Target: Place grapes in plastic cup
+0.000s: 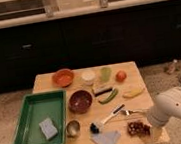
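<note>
The small, lumpy bunch of dark reddish-purple grapes (137, 128) lies on the light wooden table (45, 83). It is to the right of the dark red-brown round bowl (80, 100) and nearer the table's front edge. The gripper (151, 129), at the end of the white arm (177, 109), sits right of the bowl, just beyond the grapes. Whether it is apart or clamped on them cannot be told. The pale green, slightly see-through plastic cup (105, 73) stands upright behind the bowl and to its right, well apart from the grapes.

table (47, 83) | tray (33, 114), grapes (137, 128), plastic cup (105, 73) | jaws beside grapes
</note>
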`<state>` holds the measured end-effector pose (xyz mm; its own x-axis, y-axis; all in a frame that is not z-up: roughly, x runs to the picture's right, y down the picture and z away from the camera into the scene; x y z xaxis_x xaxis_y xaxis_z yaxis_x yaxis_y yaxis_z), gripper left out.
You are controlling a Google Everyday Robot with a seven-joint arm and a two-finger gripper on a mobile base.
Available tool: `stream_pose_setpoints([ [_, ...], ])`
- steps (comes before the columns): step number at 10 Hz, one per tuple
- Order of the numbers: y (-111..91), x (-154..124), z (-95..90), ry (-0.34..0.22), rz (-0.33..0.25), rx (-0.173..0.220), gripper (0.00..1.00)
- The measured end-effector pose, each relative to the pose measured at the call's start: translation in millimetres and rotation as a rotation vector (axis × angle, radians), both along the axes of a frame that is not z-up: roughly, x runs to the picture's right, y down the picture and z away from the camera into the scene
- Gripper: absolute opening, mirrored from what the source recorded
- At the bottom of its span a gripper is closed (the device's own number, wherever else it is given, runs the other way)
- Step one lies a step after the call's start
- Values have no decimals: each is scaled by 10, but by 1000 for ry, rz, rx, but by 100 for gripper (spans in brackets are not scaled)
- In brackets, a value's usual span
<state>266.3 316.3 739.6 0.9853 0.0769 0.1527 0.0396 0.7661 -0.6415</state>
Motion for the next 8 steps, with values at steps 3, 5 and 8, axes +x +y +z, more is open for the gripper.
stream_pose_setpoints([
  [3,21,-91,5,-15,-33,25,80],
  [5,20,-138,-6,-22,-52,43,80],
  [8,30,-248,-10,-39,-96,61,80],
])
